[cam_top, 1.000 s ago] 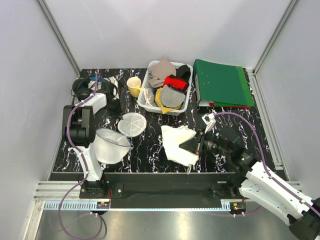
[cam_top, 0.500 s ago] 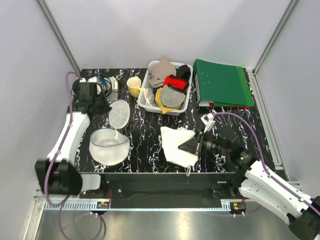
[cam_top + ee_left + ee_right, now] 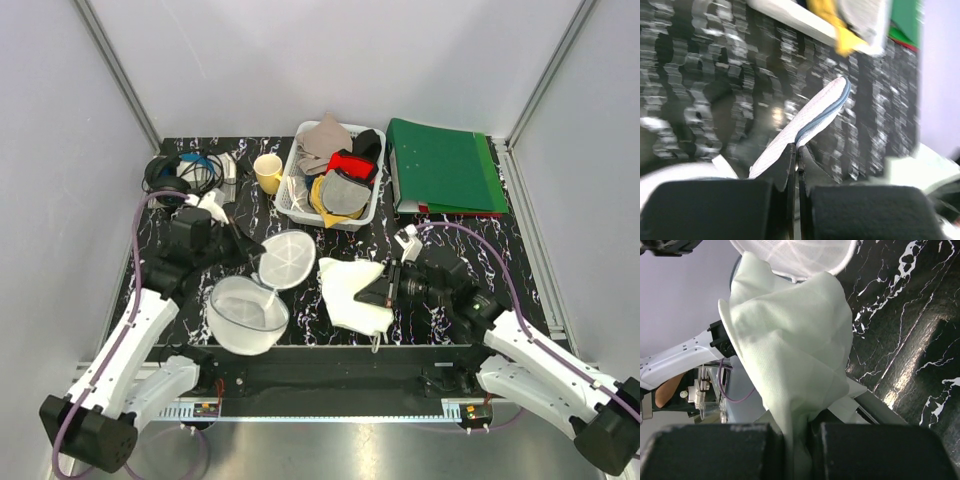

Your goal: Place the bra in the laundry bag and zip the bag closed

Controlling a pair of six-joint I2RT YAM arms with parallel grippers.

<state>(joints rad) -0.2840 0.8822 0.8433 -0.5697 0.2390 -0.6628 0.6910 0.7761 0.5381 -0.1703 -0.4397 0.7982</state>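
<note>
The white laundry bag [image 3: 248, 315] lies open at the front left, its round lid [image 3: 283, 258] raised and tilted. My left gripper [image 3: 250, 250] is shut on the lid's zip rim, which runs as a white edge with a blue-grey zip [image 3: 815, 122] away from the gripper [image 3: 796, 152] in the left wrist view. The off-white bra [image 3: 355, 293] hangs crumpled just right of the bag. My right gripper [image 3: 387, 290] is shut on it. In the right wrist view the bra [image 3: 790, 340] rises out of the gripper [image 3: 795, 440], with the bag's lid [image 3: 795, 255] beyond it.
A white lattice basket [image 3: 297, 206] with grey, red and yellow garments stands at the back centre. A yellow cup [image 3: 267, 172] is left of it. A green binder [image 3: 445, 165] lies at the back right. Headphones and cables [image 3: 180, 172] sit at the back left.
My left arm has swung from the back left toward the centre, carrying the lid to the right, and the bag shifted right with it. My right gripper barely moved the bra.
</note>
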